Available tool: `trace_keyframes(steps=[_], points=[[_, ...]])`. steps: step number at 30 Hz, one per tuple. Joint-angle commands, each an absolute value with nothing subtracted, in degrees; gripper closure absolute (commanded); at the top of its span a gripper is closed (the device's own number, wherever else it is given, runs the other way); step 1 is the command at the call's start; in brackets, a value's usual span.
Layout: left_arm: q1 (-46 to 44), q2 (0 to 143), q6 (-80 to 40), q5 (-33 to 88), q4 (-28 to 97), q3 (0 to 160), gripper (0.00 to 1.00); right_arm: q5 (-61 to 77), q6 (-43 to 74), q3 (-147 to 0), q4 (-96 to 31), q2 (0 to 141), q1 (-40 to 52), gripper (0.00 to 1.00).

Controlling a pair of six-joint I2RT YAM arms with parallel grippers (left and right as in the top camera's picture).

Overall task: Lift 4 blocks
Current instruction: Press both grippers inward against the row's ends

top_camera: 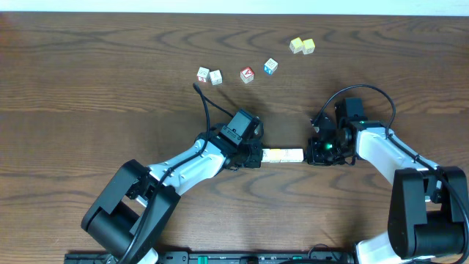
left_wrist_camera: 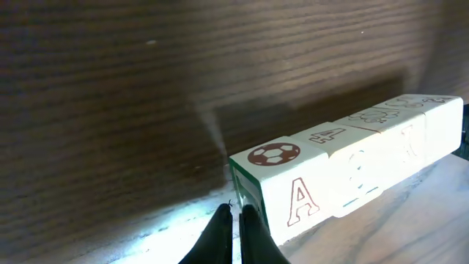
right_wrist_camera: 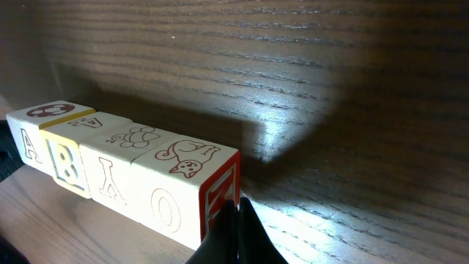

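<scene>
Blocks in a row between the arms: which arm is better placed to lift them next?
Neither alone, I'd say. The left pincer, shut, presses one end of the row of blocks, and the right pincer, shut, presses the other. They look evenly placed, so both should rise together.

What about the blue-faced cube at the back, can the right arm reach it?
Probably not freely. Nothing blocks the blue-faced cube, but the right hand presses one end of the four-block row, the left hand the other; leaving would likely drop it.
</scene>
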State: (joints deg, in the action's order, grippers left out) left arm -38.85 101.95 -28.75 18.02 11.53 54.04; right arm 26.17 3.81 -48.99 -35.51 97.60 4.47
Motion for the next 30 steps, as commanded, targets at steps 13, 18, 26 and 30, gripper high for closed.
trace_keyframes(steps=[13, 18, 26, 30], points=[[-39.05, 102.78, -30.76, 14.33, 11.42, 54.98, 0.93, 26.83, 2.92, -50.98, -37.04, 97.82, 4.95, 0.99], [-39.05, 102.78, -30.76, 14.35, 11.42, 54.98, 0.93, 26.83, 2.92, -51.0, -37.06, 97.82, 4.95, 0.99], [-39.05, 102.78, -31.29, 14.5, 11.42, 54.98, 0.93, 26.83, 2.92, -51.0, -37.08, 97.82, 4.95, 0.99], [-39.05, 102.78, -31.64, 14.5, 11.27, 54.98, 0.93, 26.83, 2.92, -51.0, -37.08, 97.82, 4.99, 0.99]])
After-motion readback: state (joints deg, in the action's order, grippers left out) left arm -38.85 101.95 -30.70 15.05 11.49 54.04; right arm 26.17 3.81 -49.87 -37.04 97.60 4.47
